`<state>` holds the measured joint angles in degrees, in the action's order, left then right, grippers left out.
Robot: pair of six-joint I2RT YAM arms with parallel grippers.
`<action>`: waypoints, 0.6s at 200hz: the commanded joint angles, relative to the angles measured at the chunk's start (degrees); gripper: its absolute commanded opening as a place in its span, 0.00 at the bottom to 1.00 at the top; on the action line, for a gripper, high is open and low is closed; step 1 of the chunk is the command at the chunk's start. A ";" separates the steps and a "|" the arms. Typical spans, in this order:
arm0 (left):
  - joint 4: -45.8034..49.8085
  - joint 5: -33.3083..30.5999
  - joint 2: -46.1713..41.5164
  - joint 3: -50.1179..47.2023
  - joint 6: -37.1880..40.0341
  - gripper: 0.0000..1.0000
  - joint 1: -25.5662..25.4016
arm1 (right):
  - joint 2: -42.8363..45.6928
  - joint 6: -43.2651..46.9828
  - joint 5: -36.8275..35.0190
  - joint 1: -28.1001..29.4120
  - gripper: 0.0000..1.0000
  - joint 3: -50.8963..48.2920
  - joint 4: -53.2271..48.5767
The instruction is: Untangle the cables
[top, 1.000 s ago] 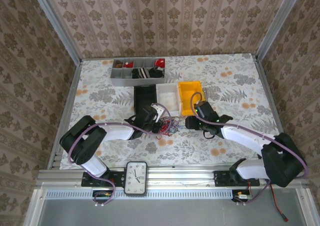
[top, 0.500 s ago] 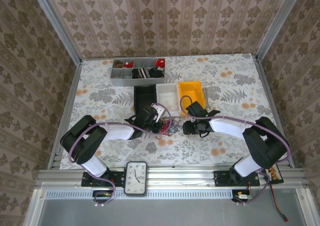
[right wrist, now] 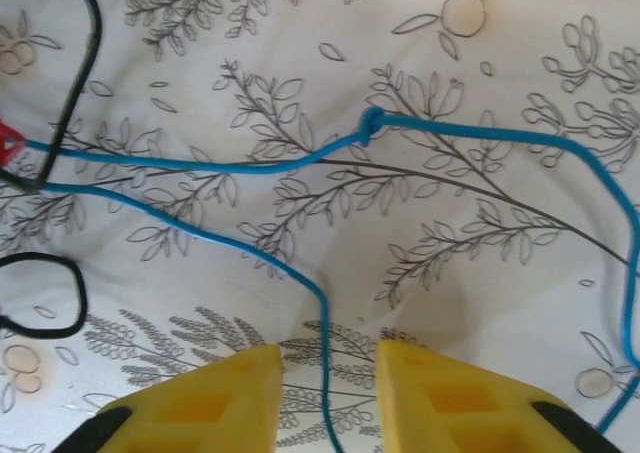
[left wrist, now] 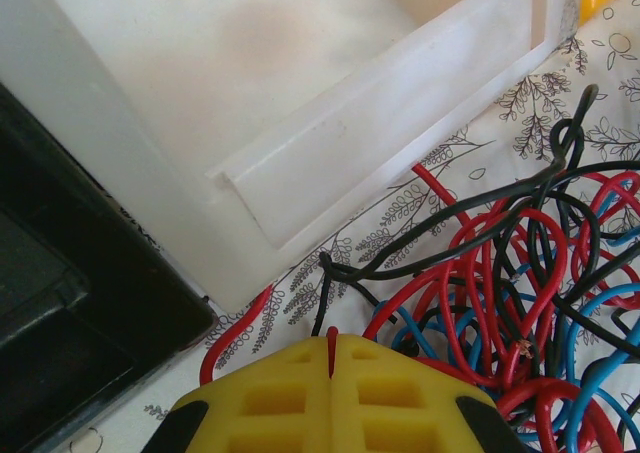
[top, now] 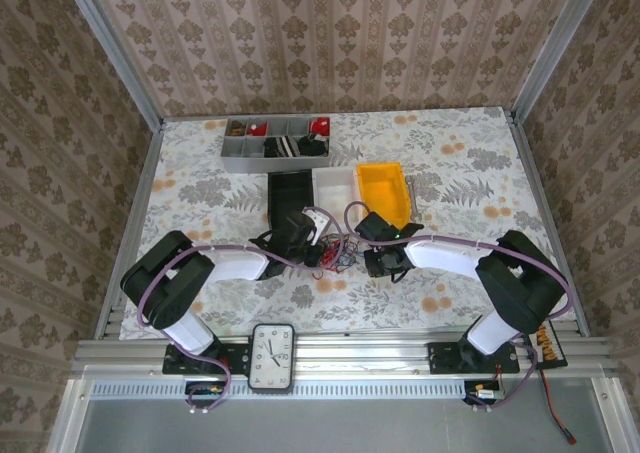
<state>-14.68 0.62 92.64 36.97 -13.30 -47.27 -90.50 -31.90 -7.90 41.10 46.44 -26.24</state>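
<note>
Red, black and blue cables [left wrist: 500,273] just beside white bin [left wrist: 330,163]. Black bin [top: 290,195] touching its left, yellow bin [top: 385,188] touching its right. White tablecloth [top: 200,188] beneath, grey leaf print, orange blooms.

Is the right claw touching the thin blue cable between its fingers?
Apart. Right wrist view: the thin blue cable runs between the yellow fingers of the open right claw, a clear gap on each side.
</note>
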 commanded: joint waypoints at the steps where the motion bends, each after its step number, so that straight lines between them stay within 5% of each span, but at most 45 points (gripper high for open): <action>1: 4.92 -1.15 2.19 -0.41 1.35 0.00 -0.63 | -1.36 -2.28 2.00 0.91 0.19 -1.47 -5.77; 69: 5.32 -2.43 2.02 -0.45 1.17 0.00 -0.63 | 2.04 -5.36 -2.10 -1.19 0.02 -0.55 -4.79; 120: 5.68 -3.59 1.24 -1.09 0.56 0.00 -0.61 | 13.14 -15.33 -3.71 -12.23 0.00 -7.41 2.77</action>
<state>-14.68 -0.49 92.64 36.97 -13.30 -47.59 -83.29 -39.99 -9.78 33.69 42.81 -25.91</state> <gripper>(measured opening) 0.051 0.045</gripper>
